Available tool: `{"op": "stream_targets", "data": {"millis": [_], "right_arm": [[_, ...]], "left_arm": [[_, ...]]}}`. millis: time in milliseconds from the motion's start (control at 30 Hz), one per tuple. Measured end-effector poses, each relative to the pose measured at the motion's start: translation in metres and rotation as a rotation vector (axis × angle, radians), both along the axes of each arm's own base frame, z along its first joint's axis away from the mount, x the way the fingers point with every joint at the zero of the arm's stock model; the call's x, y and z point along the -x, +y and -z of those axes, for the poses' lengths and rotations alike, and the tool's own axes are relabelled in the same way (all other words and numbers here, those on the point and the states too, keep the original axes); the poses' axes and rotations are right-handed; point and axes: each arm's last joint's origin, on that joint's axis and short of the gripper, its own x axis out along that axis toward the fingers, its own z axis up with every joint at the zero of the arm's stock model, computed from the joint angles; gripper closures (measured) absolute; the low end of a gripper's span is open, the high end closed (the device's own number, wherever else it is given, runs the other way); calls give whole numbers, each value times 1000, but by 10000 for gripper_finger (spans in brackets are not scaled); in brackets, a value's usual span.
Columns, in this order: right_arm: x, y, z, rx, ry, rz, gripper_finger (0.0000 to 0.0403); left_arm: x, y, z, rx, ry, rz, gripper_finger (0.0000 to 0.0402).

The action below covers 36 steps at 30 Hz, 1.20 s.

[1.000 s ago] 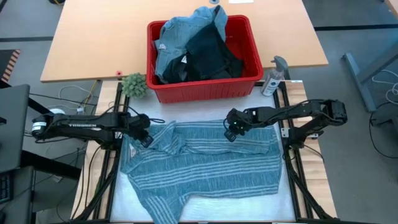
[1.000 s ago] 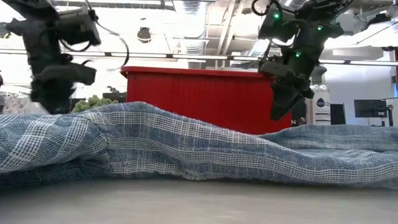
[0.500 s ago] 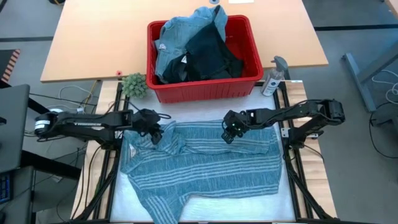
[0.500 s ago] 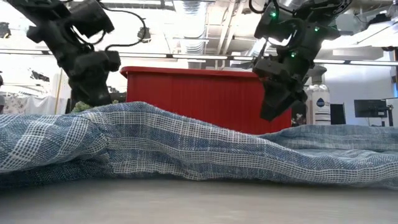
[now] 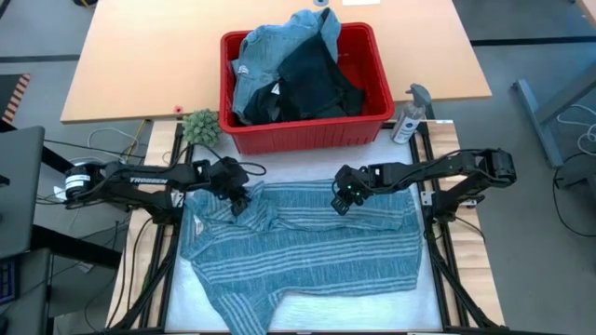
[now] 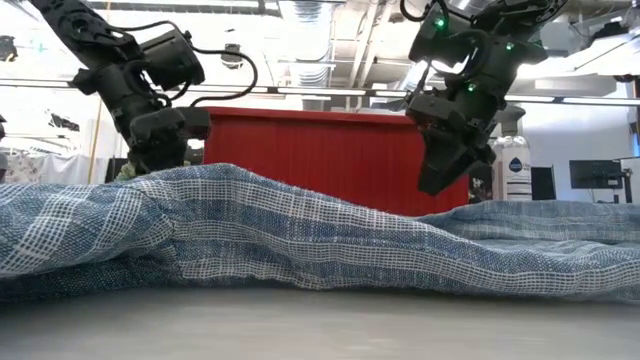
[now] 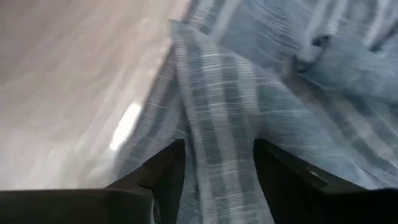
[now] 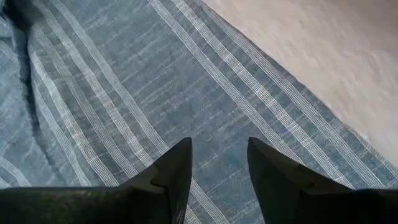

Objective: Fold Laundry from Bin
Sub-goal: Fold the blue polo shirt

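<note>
Striped shirt point(image 5: 307, 247) spread flat just in front of red bin point(image 5: 307, 133) heaped with other laundry point(image 5: 289, 70). Left gripper point(image 5: 239, 200) low over shirt's crumpled corner, fingers parted astride a fold, not clamped. Right gripper point(image 5: 341, 201) above shirt's bin-side edge, fingers apart, holding nothing.

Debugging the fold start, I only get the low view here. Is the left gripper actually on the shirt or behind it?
Observer: From above, the left gripper sits over the striped shirt at its far-left bunched part.
Operator: Jaws?
Observer: Its wrist view shows the fingers apart, a raised fold of shirt between them.
Operator: Right side?
Observer: The right gripper is open over the shirt's far edge, flat cloth beneath.
Operator: Bin emptied?
Observer: No, the red bin holds more garments.
</note>
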Motion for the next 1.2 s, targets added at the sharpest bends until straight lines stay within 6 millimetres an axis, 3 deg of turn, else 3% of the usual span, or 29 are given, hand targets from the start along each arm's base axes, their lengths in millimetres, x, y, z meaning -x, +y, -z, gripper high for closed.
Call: {"op": "stream_targets", "data": {"millis": [100, 233, 400, 633, 767, 900, 1067, 1200], "right_arm": [[0, 0, 0, 2, 0, 1, 223], [0, 0, 0, 4, 0, 3, 229], [0, 0, 0, 5, 0, 3, 247], [0, 1, 0, 4, 0, -3, 275], [0, 1, 0, 5, 0, -3, 279], [0, 1, 0, 5, 0, -3, 279], [0, 2, 0, 1, -1, -6, 279], [0, 1, 0, 2, -1, -6, 279]], "left_arm": [[0, 0, 0, 9, 1, -6, 276], [0, 0, 0, 33, -1, -42, 373], [1, 0, 0, 60, 0, -110, 399], [6, -6, -13, 118, -66, -195, 401], [19, -9, -19, 99, -35, -321, 401], [21, -10, -35, -37, -135, -213, 398], [12, -5, -44, -122, -255, -111, 357], [7, -1, -34, -56, -217, -18, 303]]}}
